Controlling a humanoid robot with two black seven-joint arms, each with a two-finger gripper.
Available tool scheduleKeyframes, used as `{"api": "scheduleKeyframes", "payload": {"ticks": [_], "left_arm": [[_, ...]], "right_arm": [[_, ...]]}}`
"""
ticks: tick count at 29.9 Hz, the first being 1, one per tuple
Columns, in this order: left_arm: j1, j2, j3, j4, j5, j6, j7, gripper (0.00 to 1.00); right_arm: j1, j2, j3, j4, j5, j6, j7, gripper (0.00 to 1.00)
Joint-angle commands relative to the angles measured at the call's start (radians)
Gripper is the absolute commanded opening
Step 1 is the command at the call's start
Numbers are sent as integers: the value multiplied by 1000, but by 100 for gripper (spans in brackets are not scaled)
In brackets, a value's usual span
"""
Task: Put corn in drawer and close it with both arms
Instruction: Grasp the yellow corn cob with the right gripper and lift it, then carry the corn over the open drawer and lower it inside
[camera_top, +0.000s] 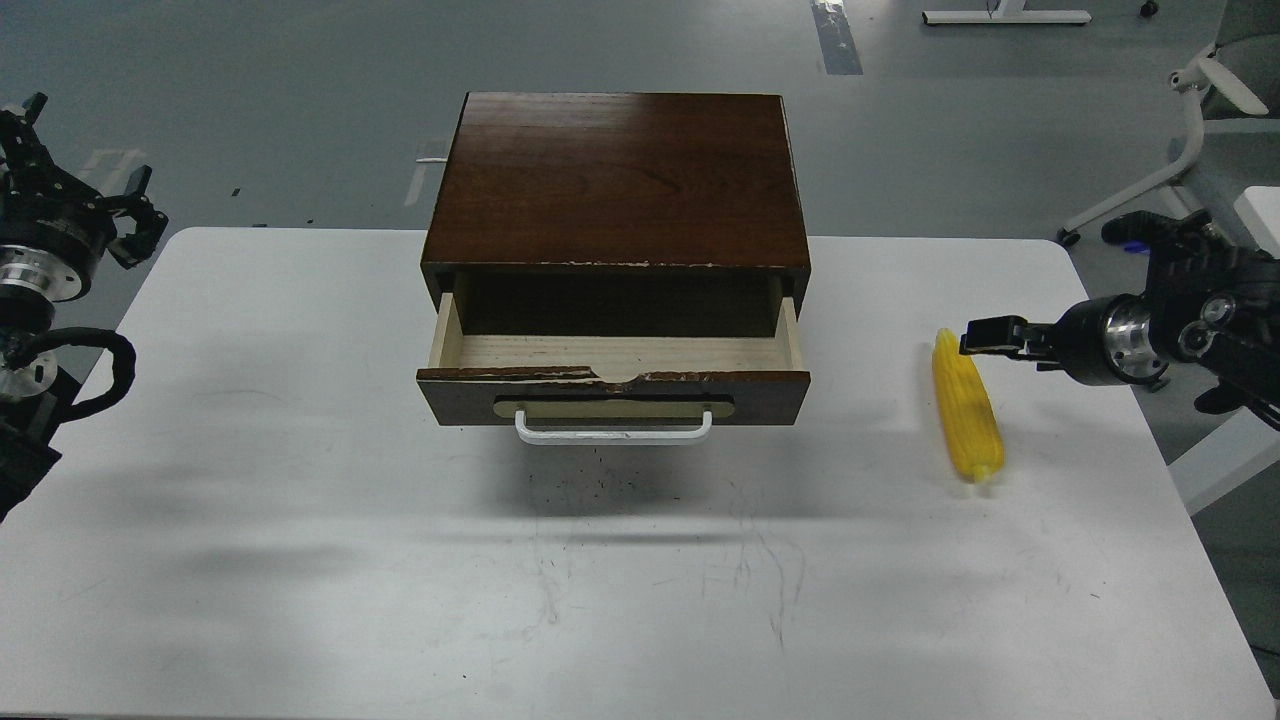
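Note:
The yellow corn (966, 405) lies on the white table (300, 470), right of the drawer, pointing away from me. The dark brown drawer (770, 397) stands pulled open from its cabinet (615, 180); its pale wood inside is empty and its white handle (612, 432) faces me. My right gripper (985, 336) reaches in from the right and hovers just above the corn's far end, seen side-on so I cannot tell its fingers apart. My left gripper (88, 145) is open and empty, raised off the table's far left corner.
A white chair frame (1190, 150) on casters stands off the table's right side, behind my right arm. The table's right edge runs close to the corn. Grey floor lies beyond the cabinet.

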Motion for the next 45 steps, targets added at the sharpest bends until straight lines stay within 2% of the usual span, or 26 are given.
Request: {"api": "scheduleKeyframes", "payload": {"ticks": [1, 3, 7, 10, 12, 13, 16, 23, 27, 34, 37, 39, 45], "left_arm": [[0, -1, 0, 1, -2, 0, 2, 98], [3, -1, 0, 1, -2, 0, 5, 98], [3, -4, -2, 1, -2, 0, 5, 98], [3, -2, -2, 1, -2, 0, 2, 98], [3, -2, -2, 1, -3, 0, 0, 98], [3, -1, -2, 1, -5, 0, 0, 98], [2, 4, -2, 3, -5, 0, 0, 98], [2, 8, -2, 6, -5, 0, 0, 98], [5, 21, 24, 6, 6, 0, 9, 98], [-4, 28, 32, 5, 6, 0, 14, 98], [-12, 27, 33, 3, 15, 0, 28, 98], [-24, 25, 33, 5, 44, 0, 35, 98], [-26, 27, 33, 5, 54, 0, 34, 98]], "right_arm": [[-4, 21, -54, 1, -1, 0, 2, 88], [-9, 21, -60, 0, -1, 0, 3, 86], [-26, 31, -63, 0, 2, 0, 5, 70], [-39, 35, -65, 0, 0, 0, 5, 63], [-47, 35, -65, 0, 0, 0, 6, 51], [-46, 35, -65, 1, 2, 0, 6, 36], [-33, 29, -65, -2, 2, 0, 8, 5], [57, -12, -54, 0, 6, -38, 11, 2], [180, -48, -57, 38, 5, -36, 60, 0], [407, -54, -56, 118, -3, -35, 72, 0], [491, -25, -63, 145, -20, -33, 101, 0], [549, 38, -65, 214, -119, -33, 135, 0], [600, 70, -59, 389, -374, -33, 138, 0]]}}
